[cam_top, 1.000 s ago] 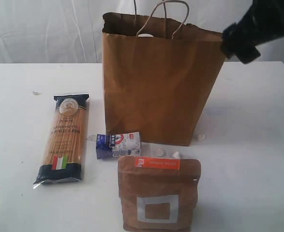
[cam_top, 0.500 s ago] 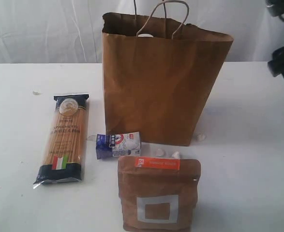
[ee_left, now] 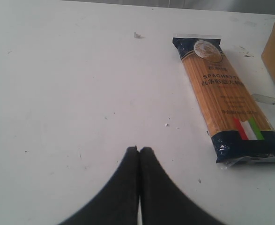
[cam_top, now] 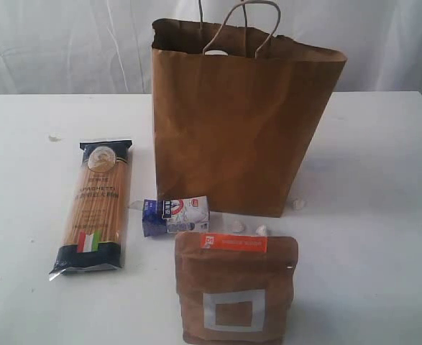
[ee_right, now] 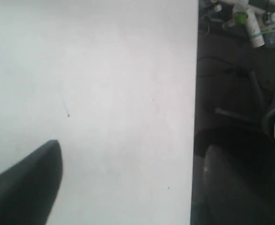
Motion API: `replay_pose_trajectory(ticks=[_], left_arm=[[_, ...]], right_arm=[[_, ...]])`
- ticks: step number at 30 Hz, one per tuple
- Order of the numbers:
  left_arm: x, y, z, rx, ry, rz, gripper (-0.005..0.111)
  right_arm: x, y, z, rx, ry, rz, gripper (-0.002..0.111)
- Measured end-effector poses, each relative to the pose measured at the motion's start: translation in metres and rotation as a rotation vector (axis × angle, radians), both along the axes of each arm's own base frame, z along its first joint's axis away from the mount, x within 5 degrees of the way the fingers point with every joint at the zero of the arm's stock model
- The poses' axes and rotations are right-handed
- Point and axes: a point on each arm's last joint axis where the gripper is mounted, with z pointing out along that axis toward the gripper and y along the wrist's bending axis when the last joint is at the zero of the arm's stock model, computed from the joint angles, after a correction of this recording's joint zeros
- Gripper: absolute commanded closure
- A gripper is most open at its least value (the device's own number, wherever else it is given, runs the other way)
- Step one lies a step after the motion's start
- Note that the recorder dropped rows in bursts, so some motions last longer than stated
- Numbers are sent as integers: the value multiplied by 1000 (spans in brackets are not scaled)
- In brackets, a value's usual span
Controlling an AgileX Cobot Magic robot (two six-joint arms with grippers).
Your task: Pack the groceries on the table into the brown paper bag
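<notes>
Bg: white draped fabric curtain [cam_top: 60, 43] w/ vertical folds, hanging behind large flat white tabletop [cam_top: 383, 215]. Light soft & even, shadows faint. Right wrist view, past tabletop edge: dark floor [ee_right: 231, 117] w/ clutter, incl. white tube-shaped items [ee_right: 253, 33]; rest too blurry.

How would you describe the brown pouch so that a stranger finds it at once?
Start from the tall brown paper bag standing on the white table. Directly in front of it, nearest the exterior camera, stands the brown pouch. Unlike the bag, it is small, has no handles, and carries an orange label near its top and a grey square frame below.
</notes>
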Motion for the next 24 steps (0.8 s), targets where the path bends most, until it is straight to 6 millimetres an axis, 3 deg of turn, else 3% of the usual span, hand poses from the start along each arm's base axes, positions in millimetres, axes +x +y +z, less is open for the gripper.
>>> replay_pose_trajectory(ticks=[3, 7, 12, 14, 17, 20, 24], left_arm=[[0, 0, 0, 0, 0, 0, 107], [0, 0, 0, 0, 0, 0, 107], [0, 0, 0, 0, 0, 0, 107], [0, 0, 0, 0, 0, 0, 107], [0, 0, 0, 0, 0, 0, 107], [0, 0, 0, 0, 0, 0, 107], [0, 0, 0, 0, 0, 0, 107]], right_arm=[[0, 1, -24, -12, 69, -4, 108], [6, 4, -40, -18, 90, 49, 108], [28, 4, -32, 46, -44, 84, 108], [41, -4, -25, 195, -72, 16, 108], [45, -17, -27, 577, -58, -46, 108], [24, -19, -9, 725, -334, 5, 108], [-39, -17, 28, 579, -757, 117, 108]])
